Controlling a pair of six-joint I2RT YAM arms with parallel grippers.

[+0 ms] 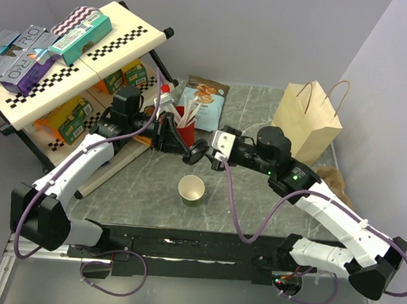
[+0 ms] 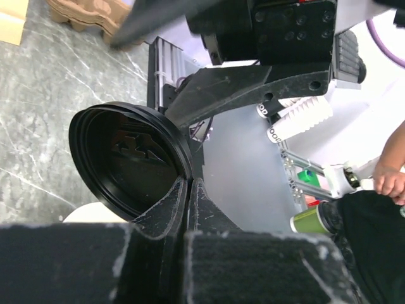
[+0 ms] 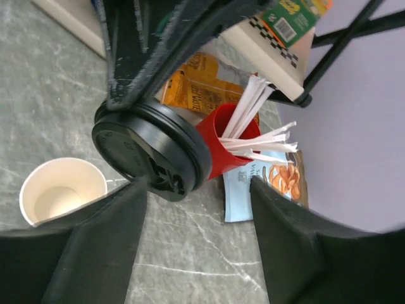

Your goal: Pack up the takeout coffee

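The dark-green paper cup of the takeout coffee stands upright and uncovered near the middle of the grey marbled table, its cream interior showing. Its round black lid is off the cup and in the air just behind it, tipped on edge. The left gripper has the lid pinched by the rim, its two dark fingers pressed together on the edge of the plastic. Facing it from the other side, the right gripper has its jaws spread apart, and its wrist camera sees the lid between the two fingers; whether either finger touches the lid cannot be told. Just behind the lid is a red cup bristling with white stirrers, and beyond that a blue snack pouch lies flat on the table. A brown paper bag with handles stands upright at the far right, well apart from the cup. A checker-edged rack stocked with snack boxes fills the far left corner.
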